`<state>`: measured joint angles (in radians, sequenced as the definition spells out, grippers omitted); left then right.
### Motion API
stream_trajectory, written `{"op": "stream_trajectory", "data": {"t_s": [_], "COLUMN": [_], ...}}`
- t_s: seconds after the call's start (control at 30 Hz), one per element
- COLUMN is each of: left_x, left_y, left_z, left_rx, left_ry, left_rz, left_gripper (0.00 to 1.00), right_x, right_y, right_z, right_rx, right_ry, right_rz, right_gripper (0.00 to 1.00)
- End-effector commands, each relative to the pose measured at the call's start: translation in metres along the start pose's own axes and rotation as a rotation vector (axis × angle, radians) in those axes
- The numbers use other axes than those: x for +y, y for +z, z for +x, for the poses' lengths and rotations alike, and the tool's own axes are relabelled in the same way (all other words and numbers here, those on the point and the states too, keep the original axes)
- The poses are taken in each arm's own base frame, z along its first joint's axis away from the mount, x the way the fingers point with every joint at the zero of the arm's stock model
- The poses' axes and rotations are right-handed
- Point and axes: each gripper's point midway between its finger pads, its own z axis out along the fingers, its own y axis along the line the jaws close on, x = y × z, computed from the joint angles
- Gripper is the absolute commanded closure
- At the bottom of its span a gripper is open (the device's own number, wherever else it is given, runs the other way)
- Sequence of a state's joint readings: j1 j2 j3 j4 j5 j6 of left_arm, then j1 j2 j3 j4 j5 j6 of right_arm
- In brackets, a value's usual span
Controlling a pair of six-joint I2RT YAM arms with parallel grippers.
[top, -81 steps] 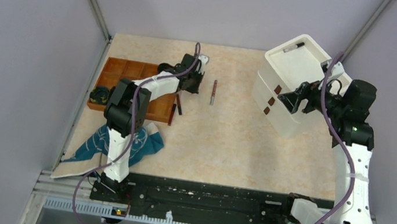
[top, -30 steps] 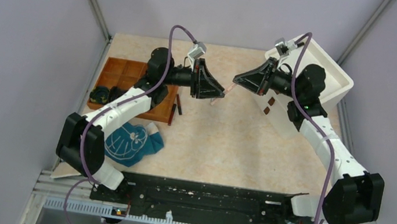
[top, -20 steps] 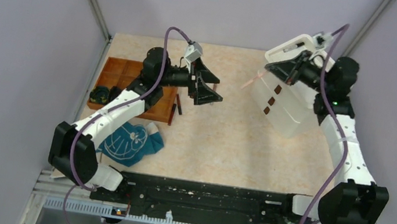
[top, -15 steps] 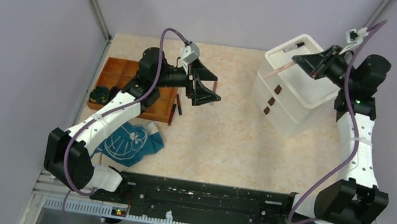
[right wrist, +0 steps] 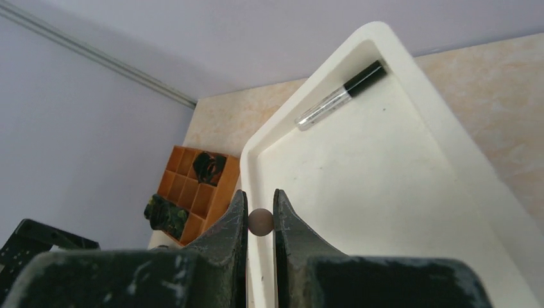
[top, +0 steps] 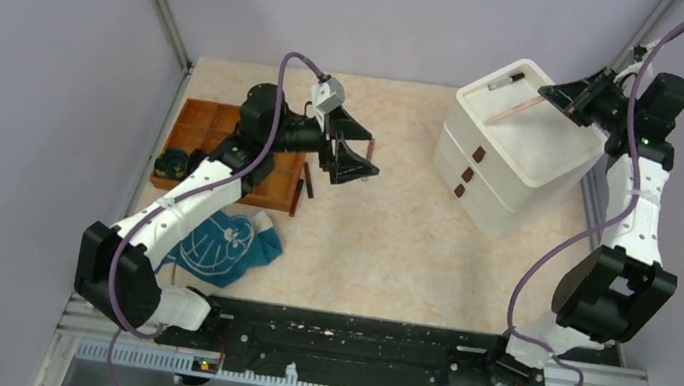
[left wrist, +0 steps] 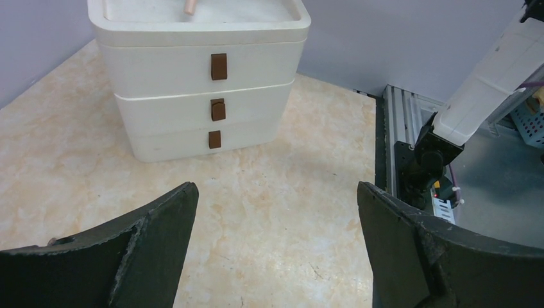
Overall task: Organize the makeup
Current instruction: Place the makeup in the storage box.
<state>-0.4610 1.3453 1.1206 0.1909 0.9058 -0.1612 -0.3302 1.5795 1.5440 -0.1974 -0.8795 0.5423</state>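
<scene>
My right gripper (top: 562, 95) (right wrist: 260, 203) is shut on one end of a slim pink pencil (top: 514, 110) (right wrist: 260, 222). It holds the pencil slanting over the top tray of the white drawer unit (top: 513, 167) (right wrist: 359, 186). A silver tube with a black cap (top: 507, 81) (right wrist: 340, 95) lies at the tray's far end. My left gripper (top: 368, 156) (left wrist: 276, 192) hangs wide open and holds nothing above the middle of the table, facing the drawers (left wrist: 199, 70). A black pencil (top: 308, 180) and a dark red one (top: 297, 197) lie beside the wooden organizer (top: 217, 120).
The organizer has several compartments, and dark items sit at its left end (top: 172, 164). A teal patterned cloth (top: 220, 242) lies near the left arm's base. The drawer unit has three brown handles (top: 467, 173). Walls close in on three sides.
The pink pencil passed from the left gripper to the right one. The left jaws opened wide and drew back slightly. The right arm swung the pencil back over the white tray.
</scene>
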Motion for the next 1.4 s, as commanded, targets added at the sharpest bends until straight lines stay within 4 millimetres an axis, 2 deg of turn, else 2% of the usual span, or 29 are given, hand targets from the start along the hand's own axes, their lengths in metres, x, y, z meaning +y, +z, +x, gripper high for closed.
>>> {"op": "stream_trajectory", "data": {"t_s": [0.0, 0.17, 0.4, 0.6, 0.8, 1.03, 1.23, 1.37], "left_x": [-0.008, -0.009, -0.011, -0.013, -0.012, -0.011, 0.002, 0.022], "left_y": [-0.003, -0.004, -0.005, -0.007, -0.007, -0.006, -0.007, -0.009], "left_z": [-0.010, -0.011, -0.011, -0.013, -0.011, -0.008, -0.002, 0.009], "left_rx": [-0.026, -0.026, -0.027, -0.033, -0.030, -0.024, -0.005, 0.035], "left_ry": [0.055, 0.063, 0.065, 0.077, 0.075, 0.067, 0.087, 0.113], "left_rz": [0.016, 0.014, 0.016, 0.016, 0.014, 0.013, -0.047, -0.138], "left_gripper": [0.01, 0.01, 0.01, 0.01, 0.01, 0.01, 0.01, 0.01], "right_x": [-0.014, -0.040, -0.068, -0.086, -0.084, -0.073, -0.044, -0.016], "right_y": [0.005, 0.018, 0.033, 0.038, 0.039, 0.036, 0.025, 0.012], "right_z": [-0.024, -0.025, -0.030, -0.029, -0.030, -0.035, -0.047, -0.050], "right_rx": [-0.022, 0.007, 0.039, 0.055, 0.056, 0.049, 0.020, -0.007], "right_ry": [-0.022, 0.008, 0.037, 0.063, 0.060, 0.036, -0.024, -0.097], "right_rz": [0.068, 0.118, 0.183, 0.239, 0.240, 0.231, 0.180, 0.132], "right_gripper": [1.00, 0.99, 0.71, 0.49, 0.37, 0.35, 0.33, 0.33]}}
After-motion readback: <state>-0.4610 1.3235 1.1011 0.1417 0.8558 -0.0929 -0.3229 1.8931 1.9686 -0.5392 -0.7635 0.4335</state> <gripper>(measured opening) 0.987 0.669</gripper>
